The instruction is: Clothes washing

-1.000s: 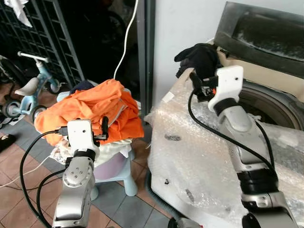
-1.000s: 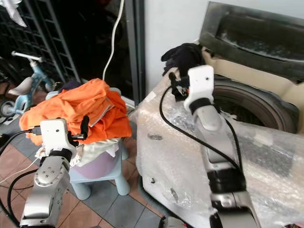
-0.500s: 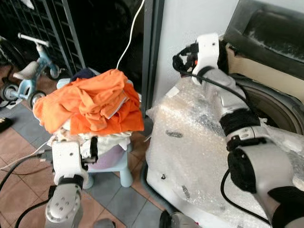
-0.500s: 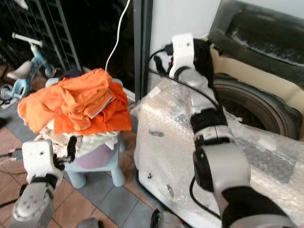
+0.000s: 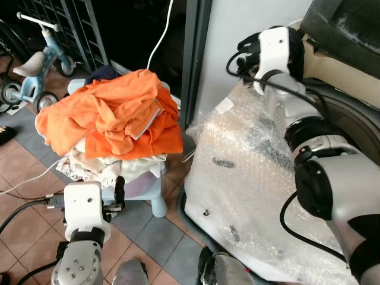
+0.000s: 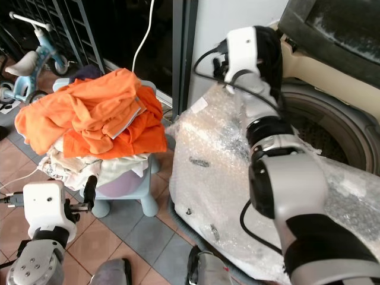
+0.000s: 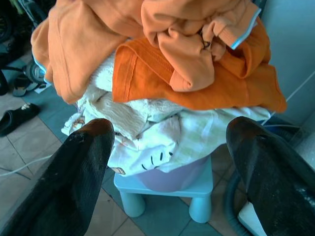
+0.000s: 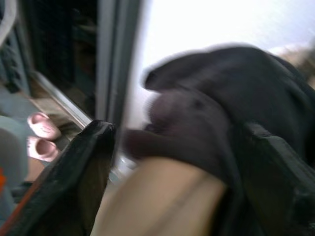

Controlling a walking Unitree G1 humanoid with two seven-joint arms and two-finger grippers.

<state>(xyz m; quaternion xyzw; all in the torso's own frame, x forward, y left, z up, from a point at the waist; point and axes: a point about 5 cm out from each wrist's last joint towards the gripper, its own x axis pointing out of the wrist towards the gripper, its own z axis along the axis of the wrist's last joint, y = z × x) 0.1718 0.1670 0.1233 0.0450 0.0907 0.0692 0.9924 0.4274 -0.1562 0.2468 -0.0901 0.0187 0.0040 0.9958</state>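
A heap of orange clothes (image 5: pixel 119 116) over pale laundry fills a purple basin on a light blue stool (image 5: pixel 155 202). My left gripper (image 7: pixel 170 125) is open, low in front of the stool, facing the heap and holding nothing. A black garment (image 6: pixel 270 47) lies on the back left corner of the washing machine (image 5: pixel 249 160), which is wrapped in bubble film. My right gripper (image 8: pixel 177 128) reaches to that corner, fingers apart on either side of the black garment (image 8: pixel 216 108); the right wrist view is blurred. The drum opening (image 6: pixel 332 124) lies to the right under the raised lid (image 5: pixel 344 24).
A dark door post (image 5: pixel 199 53) and a white cable (image 5: pixel 160 35) stand between the stool and the machine. A child's bike (image 5: pixel 32 65) is parked at the far left by a metal grille. Pink slippers (image 8: pixel 42 137) lie on the tiled floor.
The view has shifted. My left arm has moved back and a little down from in front of the orange heap. My right arm has stretched farther to the black garment at the corner.
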